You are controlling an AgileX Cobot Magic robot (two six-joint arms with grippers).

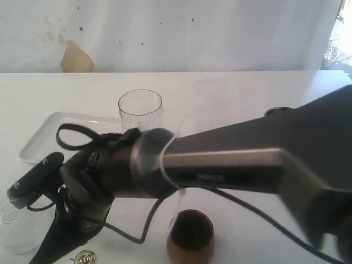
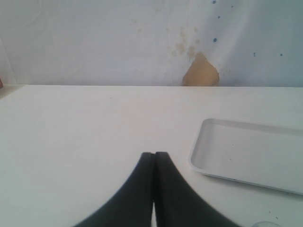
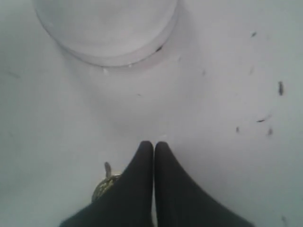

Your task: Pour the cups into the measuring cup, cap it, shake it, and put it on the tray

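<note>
Right gripper point(image 3: 154, 144), jaws pressed together, hangs near the clear lid point(image 1: 41, 140) with a small gold object point(image 3: 105, 185) beside it. Left gripper point(image 2: 154, 154), also closed, sits just off the tray. Clear measuring cup point(image 1: 140, 110) stands just beside the tray's right end, and the brown wooden cup point(image 1: 190, 234) is well apart from it.

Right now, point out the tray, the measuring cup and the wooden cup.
tray point(image 2: 246, 153): left wrist view, on its bare floor.
measuring cup point(image 1: 140, 116): exterior view, on its clear side wall.
wooden cup point(image 1: 190, 231): exterior view, on its dark inside.
</note>
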